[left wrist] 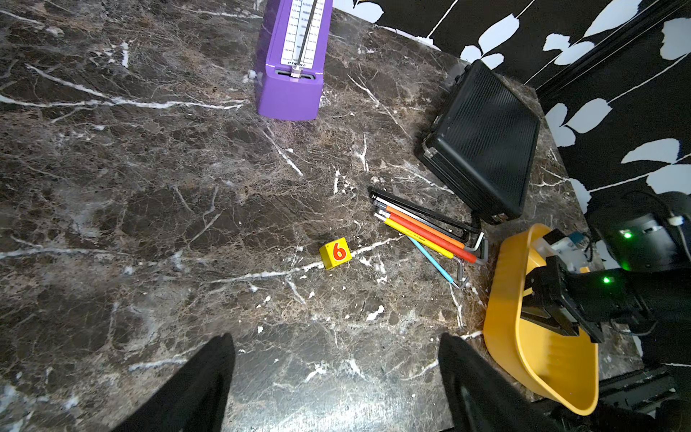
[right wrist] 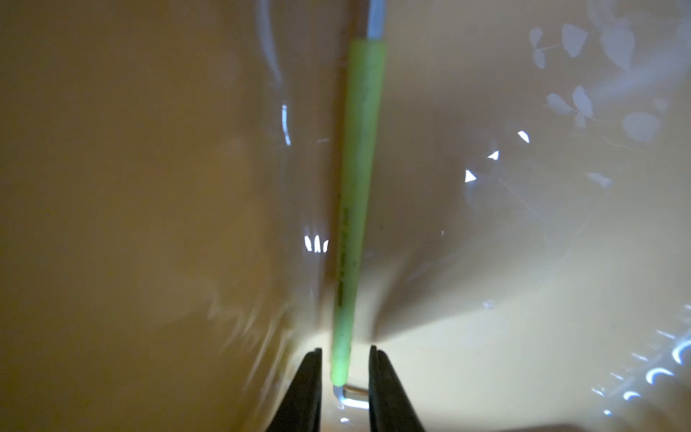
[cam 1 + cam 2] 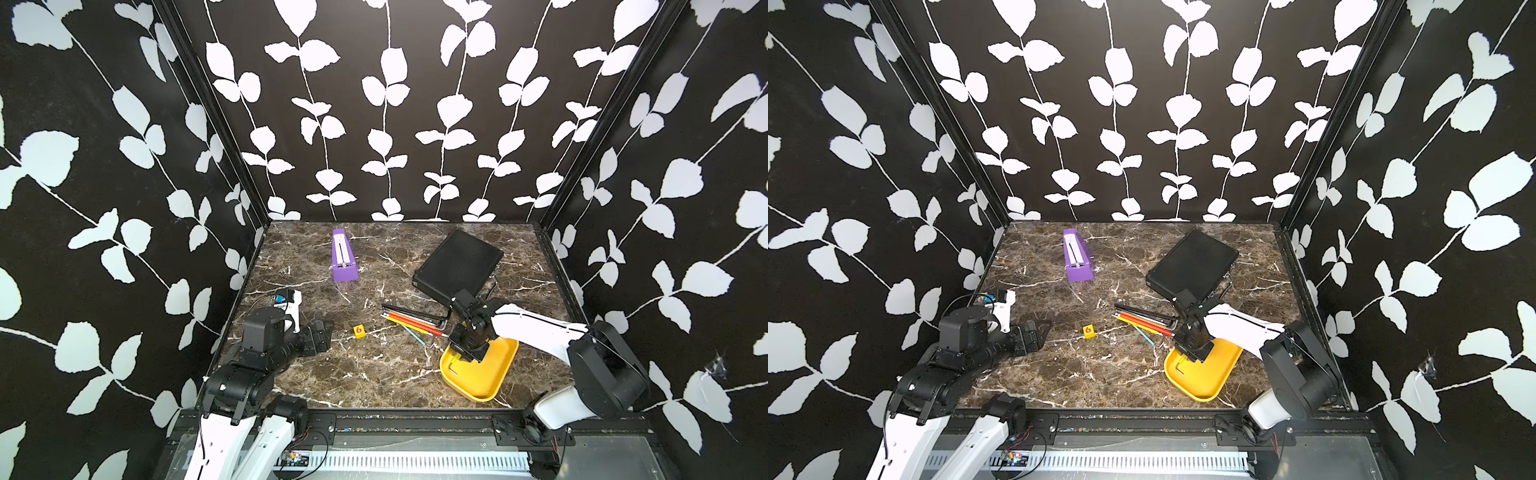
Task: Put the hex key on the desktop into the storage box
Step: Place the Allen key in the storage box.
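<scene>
A green-sleeved hex key (image 2: 359,187) lies on the floor of the yellow storage box (image 2: 149,187). My right gripper (image 2: 344,351) straddles its bent end, open, with a small gap on each side of the key. In both top views the right gripper (image 3: 467,353) (image 3: 1192,353) reaches down into the storage box (image 3: 490,374) (image 3: 1208,374), the hex key (image 3: 454,365) beside it. Several more hex keys (image 3: 415,318) (image 1: 426,228) with coloured sleeves lie bundled on the desktop (image 3: 374,374) just behind the box. My left gripper (image 3: 322,332) (image 1: 336,340) hovers open and empty at the left.
A black ribbed case (image 3: 457,262) lies behind the storage box, close to the right arm. A purple metronome (image 3: 344,257) stands at the back. A small yellow cube marked 6 (image 3: 359,330) sits mid-desk. A thin blue hex key (image 1: 430,258) sticks out at an angle from the bundle.
</scene>
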`<state>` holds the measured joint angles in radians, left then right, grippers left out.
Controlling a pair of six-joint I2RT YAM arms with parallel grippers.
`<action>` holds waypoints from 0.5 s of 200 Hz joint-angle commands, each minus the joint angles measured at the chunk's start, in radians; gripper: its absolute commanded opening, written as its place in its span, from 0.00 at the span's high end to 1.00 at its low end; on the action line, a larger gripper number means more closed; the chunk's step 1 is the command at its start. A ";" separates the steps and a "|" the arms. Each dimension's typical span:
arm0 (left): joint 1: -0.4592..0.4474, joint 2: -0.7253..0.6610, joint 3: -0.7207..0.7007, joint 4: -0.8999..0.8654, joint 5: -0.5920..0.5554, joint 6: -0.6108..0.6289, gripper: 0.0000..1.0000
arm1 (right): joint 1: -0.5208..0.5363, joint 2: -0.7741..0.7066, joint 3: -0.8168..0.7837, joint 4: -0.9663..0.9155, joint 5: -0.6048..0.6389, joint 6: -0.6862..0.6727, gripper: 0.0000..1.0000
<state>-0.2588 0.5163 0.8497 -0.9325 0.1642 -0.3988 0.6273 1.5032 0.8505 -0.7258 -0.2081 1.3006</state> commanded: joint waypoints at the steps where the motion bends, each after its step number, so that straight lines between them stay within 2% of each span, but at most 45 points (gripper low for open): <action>1: -0.004 0.005 -0.008 0.017 -0.008 0.008 0.14 | -0.002 -0.054 0.093 -0.132 0.064 -0.051 0.75; 37: -0.003 0.005 -0.010 0.017 -0.014 0.006 0.14 | -0.003 -0.096 0.218 -0.279 0.140 -0.165 0.74; 59: -0.003 0.005 -0.012 0.018 -0.015 0.007 0.13 | 0.004 -0.086 0.279 -0.318 0.180 -0.280 0.73; 78: -0.003 0.008 -0.012 0.020 -0.017 0.006 0.13 | 0.034 -0.033 0.345 -0.325 0.192 -0.420 0.73; 100: -0.003 0.013 -0.015 0.026 -0.016 0.006 0.14 | 0.124 0.077 0.453 -0.349 0.227 -0.578 0.72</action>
<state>-0.2588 0.5186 0.8474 -0.9314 0.1566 -0.3988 0.6689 1.4834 1.1938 -1.0142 -0.0441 0.9451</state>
